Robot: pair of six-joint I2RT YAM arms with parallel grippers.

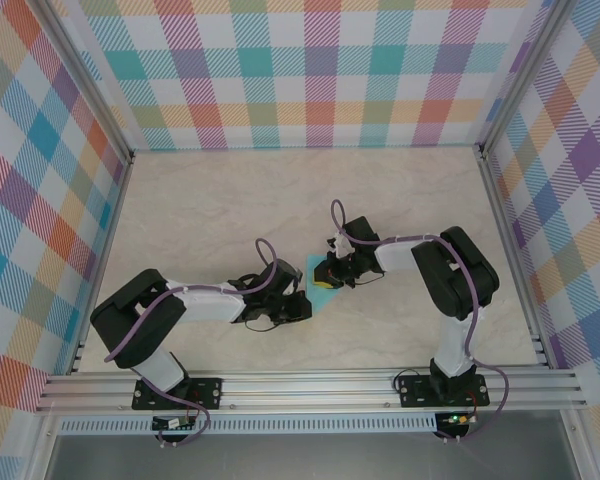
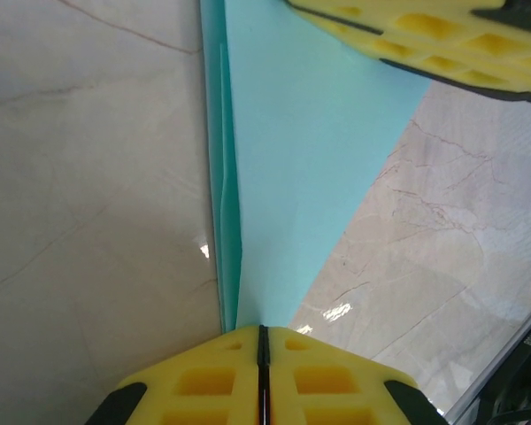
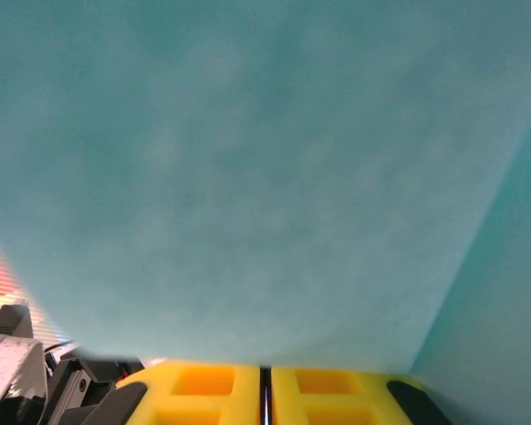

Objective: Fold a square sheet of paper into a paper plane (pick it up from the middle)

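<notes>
Pinching the paper [image 2: 310, 159] at its pointed end, left gripper [image 2: 262, 335] has jaws closed on it; right gripper [image 3: 266, 370] is slightly open at the far edge (sheet blurs against its camera). Paper sits mid-table [image 1: 230, 200] between the arms, partly folded. Best move, I'd judge: hold it taut, line up the layers along the crease, then press flat; uneven pull risks a skewed fold.

Top view: bright, even, diffuse light from above. Faint soft shadows under arms [image 1: 205, 300] on bench [image 1: 210, 200]; no glare.
Left wrist view: crisp; small white glints on glossy bench beside paper [image 2: 310, 159]; left pincer [image 2: 262, 372] slightly soft.
Right wrist view: paper too close, fully out of focus, mottled, darker toward right edge; right pincer [image 3: 265, 394] sharper.
</notes>
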